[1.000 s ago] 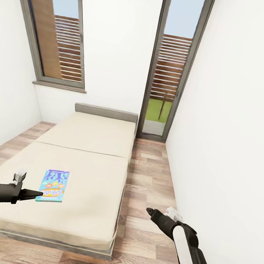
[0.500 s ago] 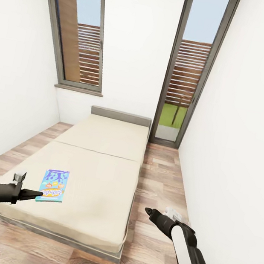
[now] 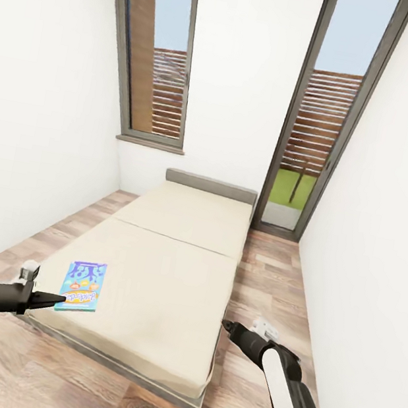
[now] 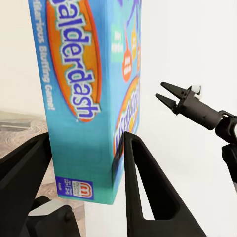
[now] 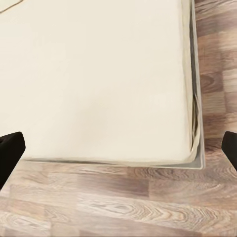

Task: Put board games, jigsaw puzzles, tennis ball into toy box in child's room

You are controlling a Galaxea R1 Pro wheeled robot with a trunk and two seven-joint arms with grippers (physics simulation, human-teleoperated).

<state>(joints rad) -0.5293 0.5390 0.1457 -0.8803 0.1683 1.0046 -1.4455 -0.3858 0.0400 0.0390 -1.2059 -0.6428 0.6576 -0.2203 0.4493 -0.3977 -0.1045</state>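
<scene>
Bed (image 3: 172,272) behind pincer-held blue board game (image 4: 94,94)

The board game (image 3: 82,286) is showing blue with orange ovals and white lettering. The bed (image 3: 172,272) is looking cream with a grey headboard, the floor (image 3: 269,289) brown wood planks.

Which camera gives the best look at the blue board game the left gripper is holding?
The left wrist view: the blue board game sits close up between the left gripper's fingers, its Balderdash lettering readable. The head view shows the box small at the gripper tip.
</scene>
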